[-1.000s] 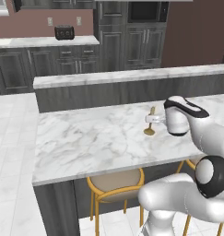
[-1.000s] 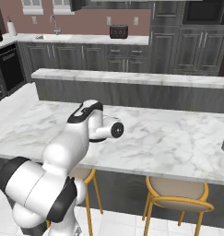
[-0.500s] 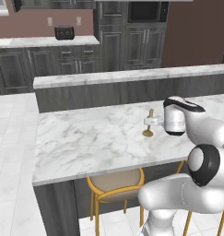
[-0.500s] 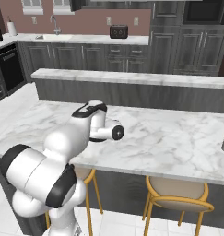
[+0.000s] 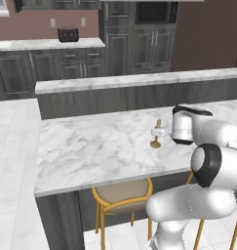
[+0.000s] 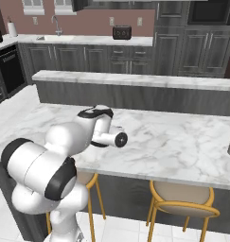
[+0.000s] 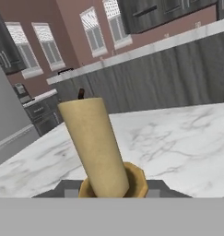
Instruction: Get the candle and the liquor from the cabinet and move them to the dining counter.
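In the left base view, a black toaster sits on the far worktop at upper left, and nearer, the marble surface of the dining counter spreads across the middle above a gold-legged stool. Right of centre, the candle is held above that surface with its round foot down, and the fingers are closed around it from the right. The hand view shows the candle close up, leaning slightly in its brass cup.
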Controlling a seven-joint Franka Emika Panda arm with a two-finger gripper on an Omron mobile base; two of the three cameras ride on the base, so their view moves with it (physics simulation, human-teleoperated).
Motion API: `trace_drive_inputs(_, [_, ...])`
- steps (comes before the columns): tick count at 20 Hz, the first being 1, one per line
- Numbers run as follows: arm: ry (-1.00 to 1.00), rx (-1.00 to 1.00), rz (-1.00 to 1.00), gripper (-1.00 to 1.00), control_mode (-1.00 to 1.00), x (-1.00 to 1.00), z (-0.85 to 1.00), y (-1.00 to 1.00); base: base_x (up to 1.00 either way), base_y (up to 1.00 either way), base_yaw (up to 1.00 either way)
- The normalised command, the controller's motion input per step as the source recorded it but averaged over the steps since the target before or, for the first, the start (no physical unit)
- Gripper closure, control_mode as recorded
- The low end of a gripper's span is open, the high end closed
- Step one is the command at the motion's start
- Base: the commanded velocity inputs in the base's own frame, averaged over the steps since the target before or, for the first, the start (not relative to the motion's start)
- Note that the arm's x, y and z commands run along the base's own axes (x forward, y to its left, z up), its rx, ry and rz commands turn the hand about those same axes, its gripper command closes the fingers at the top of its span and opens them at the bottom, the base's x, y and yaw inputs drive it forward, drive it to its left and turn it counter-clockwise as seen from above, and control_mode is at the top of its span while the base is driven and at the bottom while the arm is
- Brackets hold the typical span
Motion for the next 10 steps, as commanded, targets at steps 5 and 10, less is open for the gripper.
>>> trace_drive_inputs(5, [-0.01, -0.05, 0.00, 1.00, -1.00, 0.09, -0.22, 0.01, 0.00, 0.00, 0.00])
trace_drive_inputs(10, [-0.04, -0.06, 0.00, 1.00, -1.00, 0.12, -0.12, 0.01, 0.00, 0.00, 0.00])
